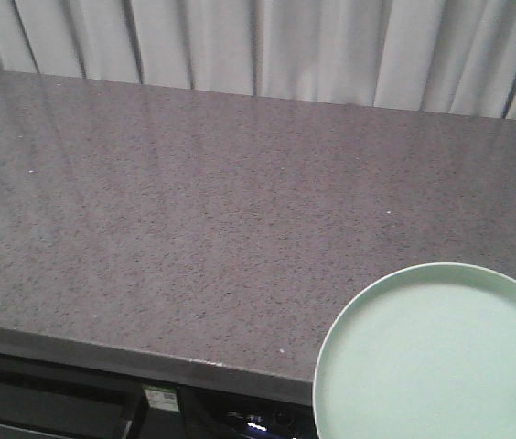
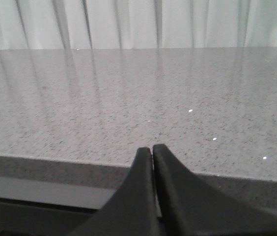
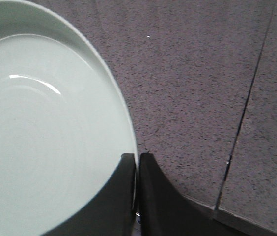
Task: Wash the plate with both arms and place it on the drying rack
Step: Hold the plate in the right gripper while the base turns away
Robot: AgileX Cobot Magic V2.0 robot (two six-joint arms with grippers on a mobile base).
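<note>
The pale mint-green plate (image 1: 441, 361) fills the lower right of the front view, held above the countertop's front edge. In the right wrist view the plate (image 3: 45, 132) takes up the left half, and my right gripper (image 3: 136, 158) is shut on its rim, one finger inside the plate and one outside. My left gripper (image 2: 152, 150) is shut with nothing between its fingers, hovering at the near edge of the counter. No gripper shows in the front view. The drying rack is out of view.
A wide speckled grey stone countertop (image 1: 194, 219) spans the front view, with pale curtains (image 1: 267, 46) behind it. A dark seam (image 3: 244, 113) runs across the counter in the right wrist view. Below the counter's front edge is a dark panel with a label (image 1: 160, 399).
</note>
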